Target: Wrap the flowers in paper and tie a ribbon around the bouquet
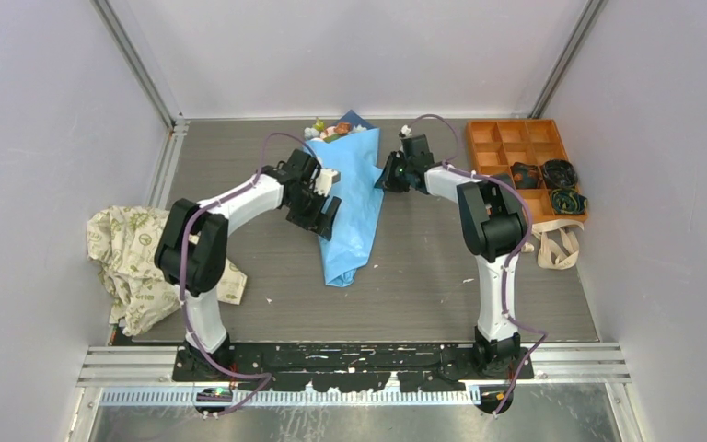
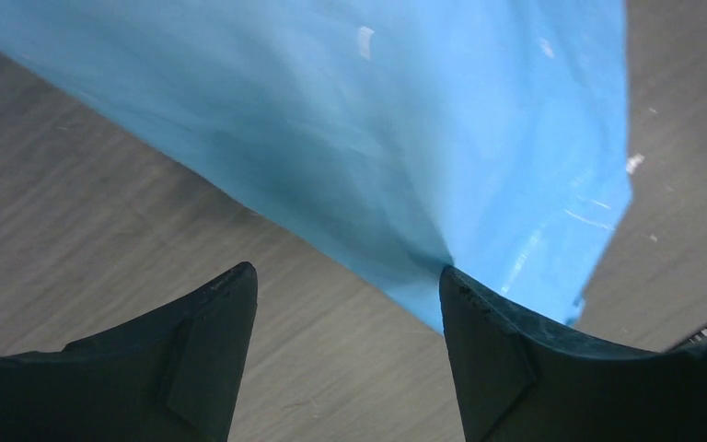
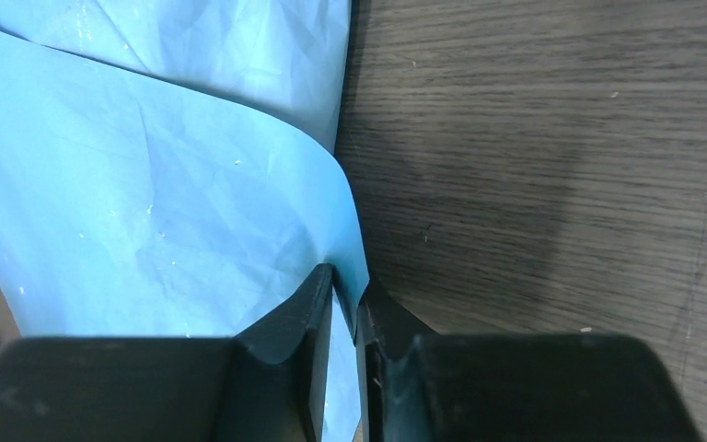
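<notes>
Centrally placed: bouquet, a light blue cone lying flat on the grey wood-grain table. Its wide end points toward the far wall and its narrow, crumpled end toward the arm bases.

Flowers: pink, white and orange blooms with green leaves, showing only at the cone's wide mouth. The stalks are hidden inside.

Paper: light blue, creased, with one layer overlapping another along the cone's right side.

Left gripper: at the cone's left edge, about midway along its length. Its fingers stand wide apart and hold nothing, with bare table showing between them. The paper's edge comes down to the tip of one finger and appears to touch it.

Right gripper: at the cone's right edge, nearer the wide end. Its fingers are parted only by a narrow slit. The paper's curled edge runs into that slit, but whether the pads press on the sheet cannot be told.

Ribbon: a beige band in loose loops on the table's right side, at the near edge of the tray, well apart from the bouquet.

Tray: orange, divided into compartments, at the far right. Dark coils sit in its near right compartments.

Cloth: cream with green print, crumpled at the table's left edge beside the left arm.
</notes>
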Robot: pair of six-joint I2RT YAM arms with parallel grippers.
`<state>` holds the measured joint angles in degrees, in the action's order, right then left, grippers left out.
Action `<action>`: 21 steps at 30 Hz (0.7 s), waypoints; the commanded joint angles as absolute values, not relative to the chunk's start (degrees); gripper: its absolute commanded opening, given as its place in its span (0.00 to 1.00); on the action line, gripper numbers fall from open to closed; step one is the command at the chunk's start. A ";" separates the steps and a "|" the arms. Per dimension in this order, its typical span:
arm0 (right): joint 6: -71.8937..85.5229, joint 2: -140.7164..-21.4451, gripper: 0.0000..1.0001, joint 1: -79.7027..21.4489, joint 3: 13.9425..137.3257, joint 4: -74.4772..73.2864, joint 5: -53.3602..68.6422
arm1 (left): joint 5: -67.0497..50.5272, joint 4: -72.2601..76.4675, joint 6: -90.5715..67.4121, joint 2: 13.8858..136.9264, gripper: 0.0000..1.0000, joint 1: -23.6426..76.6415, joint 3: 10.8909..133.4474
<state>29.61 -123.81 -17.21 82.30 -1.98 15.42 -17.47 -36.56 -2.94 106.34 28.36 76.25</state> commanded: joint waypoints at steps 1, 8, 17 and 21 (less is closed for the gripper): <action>26.89 -123.32 0.24 -17.94 83.75 -6.24 9.38 | -9.54 -38.74 -0.50 106.38 0.72 31.60 81.86; 25.35 -124.10 0.27 -18.26 85.27 -11.43 4.21 | 6.44 -32.07 17.17 100.92 0.71 46.66 80.58; 24.01 -119.17 0.31 -18.19 85.13 -15.83 5.01 | 5.80 -29.17 22.45 116.75 0.59 47.02 84.69; 20.64 -110.31 0.33 -17.49 84.70 -22.22 2.11 | 2.53 -29.65 21.12 118.54 0.57 47.02 83.22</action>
<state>25.04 -121.25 -18.41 85.08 -13.43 6.70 4.32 -29.12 20.12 116.84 46.98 84.49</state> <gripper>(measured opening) 0.318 0.573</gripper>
